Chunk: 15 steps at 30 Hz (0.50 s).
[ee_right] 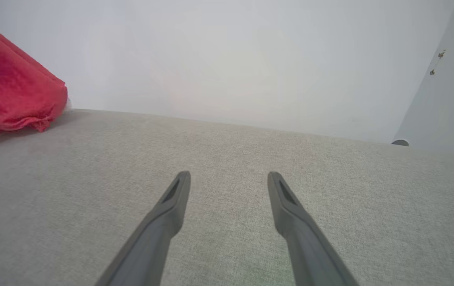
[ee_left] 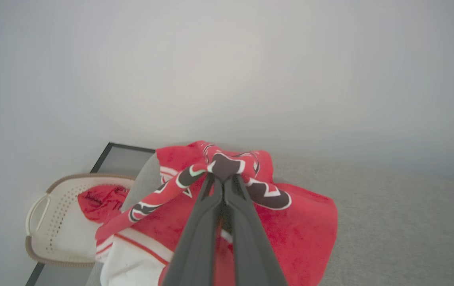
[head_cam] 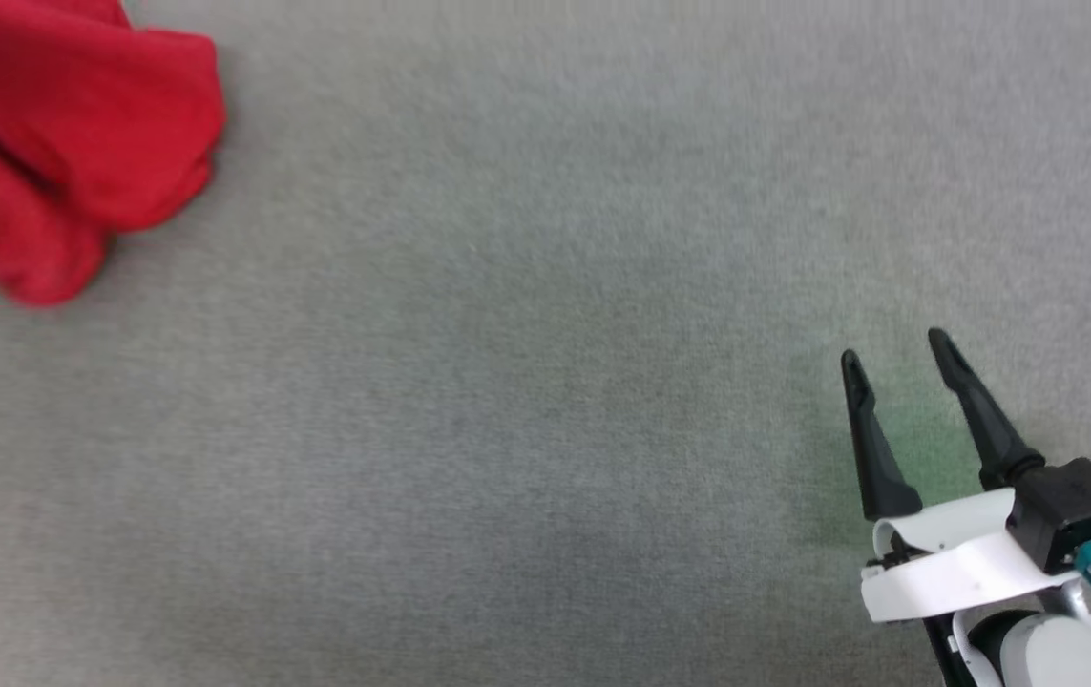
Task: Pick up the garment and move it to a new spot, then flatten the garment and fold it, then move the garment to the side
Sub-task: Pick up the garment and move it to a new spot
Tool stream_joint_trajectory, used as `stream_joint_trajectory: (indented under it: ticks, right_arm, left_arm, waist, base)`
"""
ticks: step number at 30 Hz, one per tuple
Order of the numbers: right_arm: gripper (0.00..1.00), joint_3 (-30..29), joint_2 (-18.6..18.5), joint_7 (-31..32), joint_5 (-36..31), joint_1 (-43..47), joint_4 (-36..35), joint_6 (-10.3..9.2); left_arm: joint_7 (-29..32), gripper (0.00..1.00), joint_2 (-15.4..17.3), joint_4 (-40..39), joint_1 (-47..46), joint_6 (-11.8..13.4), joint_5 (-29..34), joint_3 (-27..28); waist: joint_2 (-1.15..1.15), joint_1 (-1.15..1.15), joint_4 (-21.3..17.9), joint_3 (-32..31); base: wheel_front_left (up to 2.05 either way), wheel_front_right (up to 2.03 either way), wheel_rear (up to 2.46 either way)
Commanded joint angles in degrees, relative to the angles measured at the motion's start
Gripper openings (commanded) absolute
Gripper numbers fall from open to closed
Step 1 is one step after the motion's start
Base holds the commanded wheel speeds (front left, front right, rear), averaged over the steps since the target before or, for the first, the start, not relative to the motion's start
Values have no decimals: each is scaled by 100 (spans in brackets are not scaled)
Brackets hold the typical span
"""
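The garment (head_cam: pixel 68 143) is a crumpled red jersey at the far left of the grey table. In the left wrist view the garment (ee_left: pixel 290 222) shows black white-edged lettering, a white sleeve and striped trim. My left gripper (ee_left: pixel 223 174) is shut on a raised fold of the lettered cloth. The garment (ee_right: pixel 8 91) also hangs down to the table at the far left of the right wrist view. My right gripper (head_cam: pixel 896 345) hovers open over bare table at the lower right, far from the garment; between its spread fingers (ee_right: pixel 228 174) there is nothing.
A cream perforated basket (ee_left: pixel 52 222) holding a red cloth (ee_left: pixel 101 200) sits beyond the table's edge in the left wrist view. A pale wall rises behind the grey table (head_cam: pixel 545 382). A pale wall with two small fittings stands at the far right.
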Motion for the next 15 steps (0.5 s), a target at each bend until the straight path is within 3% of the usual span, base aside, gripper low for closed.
stream_joint_trajectory:
  ticks: [1, 9, 15]
  right_arm:
    - [100, 10, -6, -38, 23, 110, 57, 2]
    - [100, -48, 34, -153, 107, 277, 352, 2]
    - [100, -208, 60, -219, 104, 423, 446, 2]
  left_arm:
    - [-138, 0, 43, -107, -79, -12, 27, -74]
    - [-815, 0, -18, -674, -312, -14, -14, -454]
    - [-737, 0, -180, -1204, -250, -14, -329, -605]
  waist:
    - [0, 0, 297, -580]
    - [0, 0, 483, -1273]
    - [0, 0, 498, -1608]
  base:
    - [0, 0, 0]
    - [0, 0, 0]
    - [0, 0, 0]
